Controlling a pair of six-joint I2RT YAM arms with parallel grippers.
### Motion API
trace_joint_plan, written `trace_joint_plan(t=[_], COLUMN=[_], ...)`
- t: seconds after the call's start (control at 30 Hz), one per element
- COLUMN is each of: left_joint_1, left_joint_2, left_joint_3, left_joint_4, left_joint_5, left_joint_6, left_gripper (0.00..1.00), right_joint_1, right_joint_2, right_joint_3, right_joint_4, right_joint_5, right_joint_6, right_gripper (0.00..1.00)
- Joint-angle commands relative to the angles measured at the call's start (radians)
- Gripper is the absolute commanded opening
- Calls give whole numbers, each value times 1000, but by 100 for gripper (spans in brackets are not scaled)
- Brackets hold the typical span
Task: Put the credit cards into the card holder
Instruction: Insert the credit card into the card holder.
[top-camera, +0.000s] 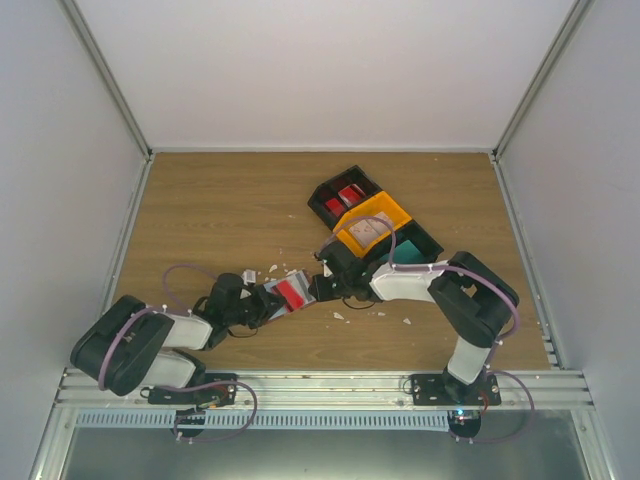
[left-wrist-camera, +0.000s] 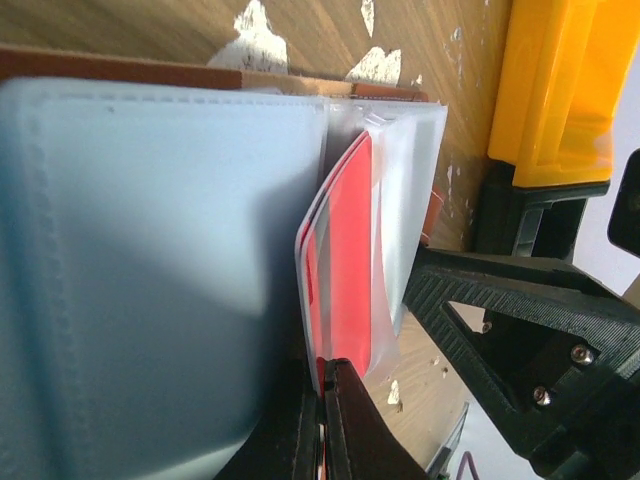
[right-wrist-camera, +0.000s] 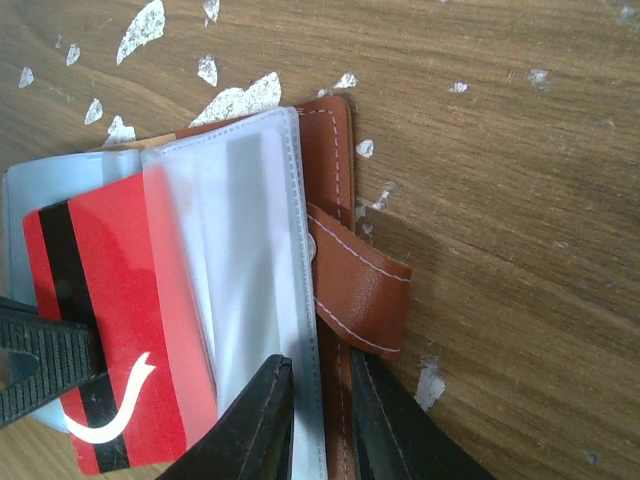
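Note:
The card holder (right-wrist-camera: 335, 170), brown leather with clear inner pockets (left-wrist-camera: 150, 270), lies open on the wooden table between the two arms. A red credit card (right-wrist-camera: 120, 300) with a black stripe sits partly inside one clear pocket. My left gripper (left-wrist-camera: 325, 385) is shut on the red card's (left-wrist-camera: 345, 270) near edge. My right gripper (right-wrist-camera: 320, 420) is shut on the holder's edge beside the snap tab (right-wrist-camera: 360, 290), one finger on the clear sleeve and one on the leather. In the top view the red card (top-camera: 291, 292) shows between the left gripper (top-camera: 272, 300) and the right gripper (top-camera: 322, 285).
A black-and-orange bin tray (top-camera: 372, 215) stands just behind the right gripper, with red cards (top-camera: 343, 196) in its far compartment and a pale one (top-camera: 368, 229) in the orange one. Small white scraps (right-wrist-camera: 240, 100) dot the wood. White walls enclose the table.

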Motion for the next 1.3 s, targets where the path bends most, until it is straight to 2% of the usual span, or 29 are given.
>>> trace_joint_plan(t=[0.0, 0.33, 0.73, 1.07, 1.27], left_joint_1=[-67, -80, -78, -67, -55], left_joint_2=[34, -16, 76, 219, 209], left_joint_3=[-50, -46, -1, 84, 144], left_joint_4=[-80, -103, -56, -20, -127], left_joint_5=[-120, -169, -72, 42, 79], left_joint_6=[-95, -60, -28, 125, 238], left_gripper=[0, 0, 1, 13, 24], right_joint_1=[42, 43, 42, 43, 42], right_joint_2=[135, 135, 122, 101, 34], right_joint_3=[-70, -76, -80, -86, -97], right_joint_4=[-211, -200, -195, -195, -197], right_joint_5=[-12, -13, -19, -4, 54], right_joint_6=[-2, 5, 5, 12, 60], right_gripper=[19, 18, 18, 19, 19])
